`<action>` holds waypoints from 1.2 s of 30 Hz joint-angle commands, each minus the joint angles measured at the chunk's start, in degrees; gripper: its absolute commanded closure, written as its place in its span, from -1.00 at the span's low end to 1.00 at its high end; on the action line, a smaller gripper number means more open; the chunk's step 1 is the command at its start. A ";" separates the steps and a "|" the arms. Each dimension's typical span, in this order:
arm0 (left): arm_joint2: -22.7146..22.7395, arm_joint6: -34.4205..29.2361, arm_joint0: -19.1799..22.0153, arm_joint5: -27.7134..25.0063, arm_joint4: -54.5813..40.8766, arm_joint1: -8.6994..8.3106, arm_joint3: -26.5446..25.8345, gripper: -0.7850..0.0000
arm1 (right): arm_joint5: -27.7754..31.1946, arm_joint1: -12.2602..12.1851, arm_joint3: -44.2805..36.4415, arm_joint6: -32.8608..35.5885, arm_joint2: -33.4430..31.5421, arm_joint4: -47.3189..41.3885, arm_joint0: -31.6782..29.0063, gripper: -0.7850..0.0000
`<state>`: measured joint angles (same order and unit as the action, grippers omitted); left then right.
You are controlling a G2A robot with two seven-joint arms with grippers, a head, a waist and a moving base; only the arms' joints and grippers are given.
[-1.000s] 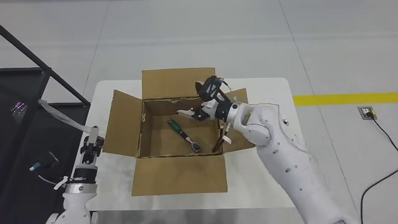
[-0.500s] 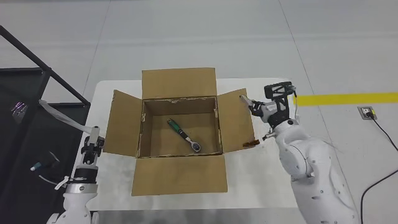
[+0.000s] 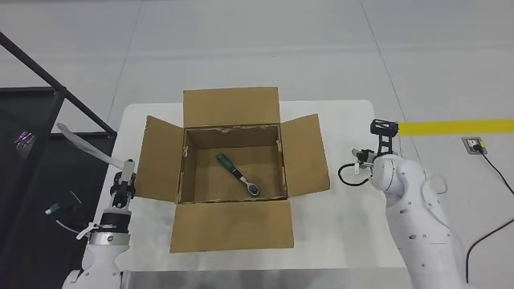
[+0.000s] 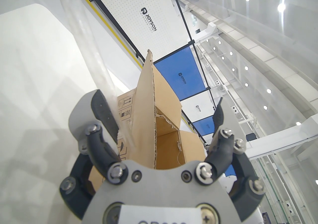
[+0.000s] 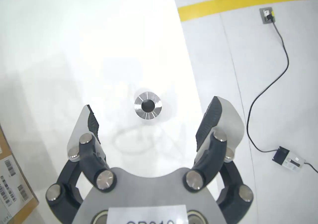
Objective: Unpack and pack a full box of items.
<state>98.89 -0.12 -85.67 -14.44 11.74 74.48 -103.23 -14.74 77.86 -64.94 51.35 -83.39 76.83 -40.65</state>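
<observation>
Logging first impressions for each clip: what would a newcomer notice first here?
The open cardboard box mid-table, holding a green-handled ratchet wrench. On the robot's right side, the right tool hangs open above a small metal cylinder standing on the white table.

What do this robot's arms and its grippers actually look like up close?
The right arm and left arm wear smooth, rounded white shells; a thin black cable loops by the right wrist. The right gripper and left gripper each have a grey metal plate with silver screws, black links, two fingers with textured black pads, and a white printed label.
</observation>
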 commanded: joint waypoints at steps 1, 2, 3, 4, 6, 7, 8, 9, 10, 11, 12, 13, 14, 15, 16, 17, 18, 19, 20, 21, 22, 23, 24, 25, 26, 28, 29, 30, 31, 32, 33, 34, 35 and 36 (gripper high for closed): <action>0.03 0.00 0.00 0.09 0.08 -0.01 -0.01 -1.00 | 1.37 -0.02 3.33 0.91 -0.03 -0.84 1.77 -1.00; 0.07 0.05 -0.02 0.18 0.15 -0.01 0.00 -1.00 | 1.86 0.00 4.49 1.03 0.03 -1.34 2.42 -1.00; 0.07 0.03 -0.05 0.21 0.28 -0.01 0.00 -1.00 | 2.23 0.02 5.57 1.12 0.16 -1.52 2.98 -1.00; 0.08 0.01 -0.05 0.20 0.33 -0.02 0.00 -1.00 | 2.23 0.03 6.42 0.98 0.22 -1.62 3.55 -1.00; 0.09 0.01 -0.07 0.17 0.32 -0.02 0.02 -1.00 | 2.75 0.08 7.83 0.66 0.36 -2.39 4.36 -0.52; 0.09 0.03 -0.08 0.29 0.33 -0.02 0.04 -1.00 | 2.75 0.09 8.45 0.49 0.43 -2.51 4.75 -0.29; 0.08 0.04 -0.09 0.33 0.35 -0.01 -0.02 -1.00 | 2.90 0.09 9.13 0.33 0.43 -2.75 5.18 -0.10; 0.07 0.09 -0.10 0.30 0.41 -0.01 -0.03 -1.00 | 3.14 0.06 10.01 0.22 0.35 -2.94 5.65 -0.04; 0.07 0.16 -0.13 0.29 0.38 -0.01 -0.03 -1.00 | 3.30 0.04 11.00 0.17 0.31 -3.13 6.13 0.00; 0.05 0.25 -0.15 0.30 0.32 0.00 -0.04 -1.00 | 3.14 0.01 12.24 0.33 0.17 -3.36 6.74 0.00; 0.05 0.28 -0.18 0.29 0.33 0.01 -0.05 -1.00 | 3.05 -0.02 13.37 0.18 0.07 -3.43 7.41 0.00; 0.10 0.37 -0.21 0.28 0.22 0.01 -0.03 -1.00 | 3.61 -0.03 14.41 -0.08 -0.03 -3.99 7.99 0.05; 0.16 0.43 -0.25 0.28 0.17 0.01 0.02 -1.00 | 4.38 -0.05 15.31 -0.43 -0.13 -4.61 8.47 0.16; 0.20 0.51 -0.28 0.29 0.13 0.02 0.05 -1.00 | 4.95 -0.07 16.13 -0.74 -0.17 -5.04 8.86 0.25; 0.21 0.50 -0.31 0.28 0.10 0.02 0.09 -1.00 | 5.24 -0.10 16.93 -0.94 -0.20 -5.24 9.26 0.38; 0.24 0.50 -0.31 0.31 -0.01 0.02 0.12 -1.00 | 5.43 -0.12 17.65 -1.19 -0.20 -5.40 9.65 0.63; 0.24 0.53 -0.30 0.32 -0.10 0.03 0.13 -1.00 | 5.63 -0.14 18.31 -1.30 -0.14 -5.53 10.02 0.79; 0.24 0.52 -0.30 0.31 -0.10 0.03 0.14 -1.00 | 5.67 -0.13 18.74 -1.65 -0.14 -5.83 10.34 1.00; 0.24 0.52 -0.30 0.31 -0.10 0.03 0.15 -1.00 | 5.71 -0.12 18.93 -2.00 -0.06 -5.96 10.56 1.00; 0.24 0.52 -0.30 0.30 -0.10 0.03 0.15 -1.00 | 5.80 -0.12 18.74 -2.50 0.00 -6.19 10.68 1.00; 0.22 0.44 -0.29 0.29 0.01 0.02 0.12 -1.00 | 5.73 -0.12 18.43 -2.92 0.06 -6.28 10.60 1.00; 0.20 0.42 -0.27 0.33 0.03 0.02 0.07 -1.00 | 5.45 -0.13 17.46 -3.57 0.05 -6.38 10.49 1.00; 0.18 0.44 -0.25 0.37 0.07 0.03 -0.02 -1.00 | 4.99 -0.16 16.08 -4.31 0.00 -6.34 10.16 1.00; 0.13 0.43 -0.23 0.32 0.07 0.03 -0.09 -1.00 | 4.35 -0.19 14.17 -5.13 -0.02 -6.15 9.59 1.00; 0.10 0.37 -0.23 0.32 0.16 0.03 -0.13 -1.00 | 3.67 -0.19 11.75 -5.90 0.05 -6.02 8.82 1.00; 0.03 0.32 -0.21 0.41 0.27 0.03 -0.22 -1.00 | 2.00 -0.10 4.09 -8.25 0.43 -5.76 5.98 1.00; 0.00 0.28 -0.20 0.45 0.35 0.03 -0.27 -1.00 | 0.70 -0.06 -1.10 -9.73 0.80 -5.02 3.98 1.00; -0.04 0.25 -0.18 0.45 0.32 0.03 -0.32 -1.00 | -0.77 0.00 -6.58 -10.99 1.18 -4.29 1.72 1.00; -0.07 0.17 -0.18 0.43 0.38 0.03 -0.33 -1.00 | -2.07 0.08 -12.49 -12.24 1.83 -3.43 -0.85 1.00; -0.07 0.18 -0.17 0.36 0.49 0.02 -0.36 -1.00 | -2.97 0.16 -18.41 -13.46 2.56 -2.83 -3.41 1.00; -0.09 0.21 -0.17 0.33 0.52 0.03 -0.35 -1.00 | -3.29 0.21 -23.83 -14.76 3.41 -1.93 -5.80 1.00; -0.13 0.19 -0.17 0.25 0.47 0.03 -0.36 -1.00 | -3.78 0.23 -28.07 -15.63 4.05 -1.02 -8.11 1.00; -0.14 0.27 -0.18 0.23 0.39 0.04 -0.34 -1.00 | -3.82 0.34 -32.97 -17.27 5.20 -0.43 -9.81 1.00; -0.16 0.30 -0.20 0.20 0.33 0.04 -0.36 -1.00 | -3.16 0.42 -36.40 -18.34 6.48 -0.20 -11.49 1.00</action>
<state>98.75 0.13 -85.85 -14.20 12.17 74.51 -103.58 -18.55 78.20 -95.38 34.32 -78.24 76.38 -50.21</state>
